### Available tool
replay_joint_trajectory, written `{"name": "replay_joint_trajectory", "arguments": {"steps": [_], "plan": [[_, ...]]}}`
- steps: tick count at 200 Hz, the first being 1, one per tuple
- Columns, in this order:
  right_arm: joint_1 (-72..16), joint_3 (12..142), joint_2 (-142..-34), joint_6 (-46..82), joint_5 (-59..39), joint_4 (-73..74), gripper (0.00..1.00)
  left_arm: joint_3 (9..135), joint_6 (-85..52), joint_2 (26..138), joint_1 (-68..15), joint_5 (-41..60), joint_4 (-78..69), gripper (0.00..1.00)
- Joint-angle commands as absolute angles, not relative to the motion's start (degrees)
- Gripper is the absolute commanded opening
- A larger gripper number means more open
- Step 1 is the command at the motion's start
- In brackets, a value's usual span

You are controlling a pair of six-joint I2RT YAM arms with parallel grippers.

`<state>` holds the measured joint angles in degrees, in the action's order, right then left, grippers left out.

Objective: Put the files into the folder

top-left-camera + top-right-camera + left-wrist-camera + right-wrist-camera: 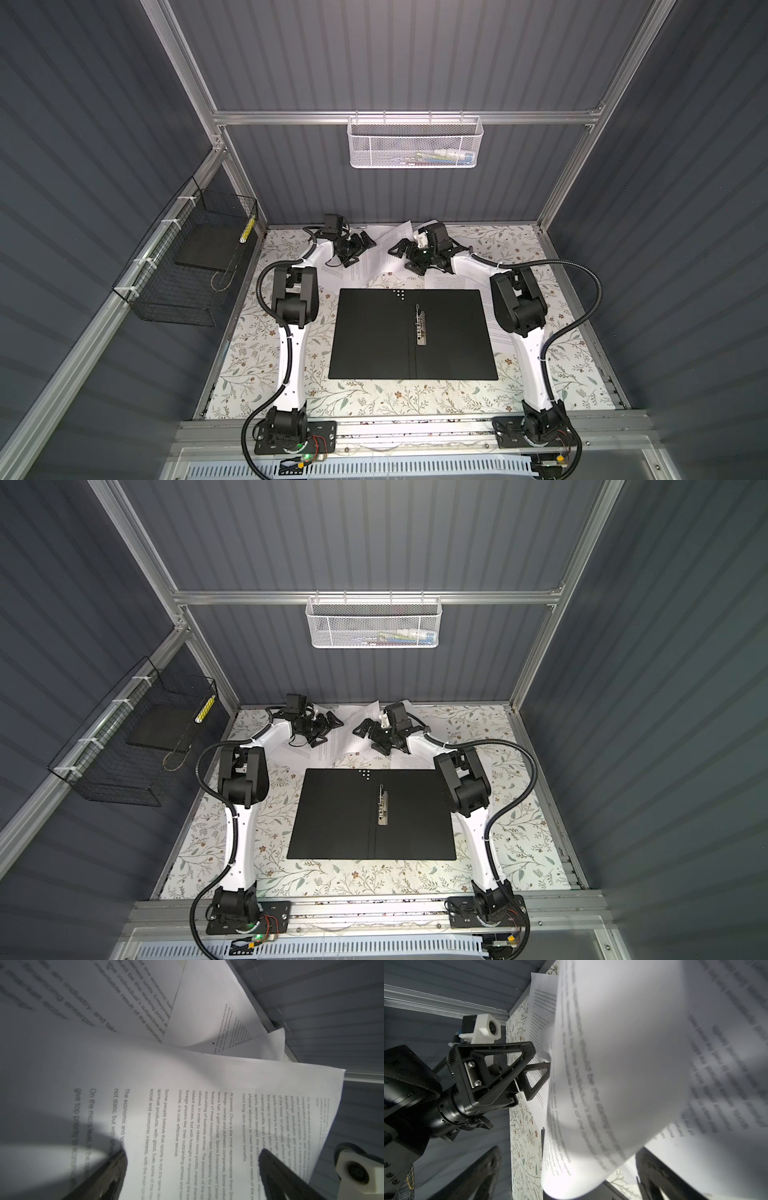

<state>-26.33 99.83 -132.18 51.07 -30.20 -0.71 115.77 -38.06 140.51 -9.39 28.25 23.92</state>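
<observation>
Two sets of jaws apart – L gripper (361, 249), R gripper (404, 259) – files (374, 266) partly hidden under arms.

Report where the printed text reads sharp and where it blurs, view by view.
Left wrist view: the files read sharp mid-page, blurred on the closest curled sheet. Right wrist view: the big curled sheet is heavily blurred. Both top views: print too small to read.

left gripper (365, 251), right gripper (401, 258), fingers (110, 1176) splayed (both)
</observation>
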Motion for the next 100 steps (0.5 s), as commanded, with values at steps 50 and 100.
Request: {"name": "replay_joint_trajectory", "arguments": {"steps": [50,100], "plan": [[-30.5,105.7,-136.9,56.6,-21.9,-0.3,0.99,114.1,-41.4,150.8,-9.4,26.0,32.8,0.99],[-30.6,107.4,-139.8,60.8,-16.4,2.1,0.99,110.0,-40.9,149.1,-8.7,26.7,31.4,1.0]]}}
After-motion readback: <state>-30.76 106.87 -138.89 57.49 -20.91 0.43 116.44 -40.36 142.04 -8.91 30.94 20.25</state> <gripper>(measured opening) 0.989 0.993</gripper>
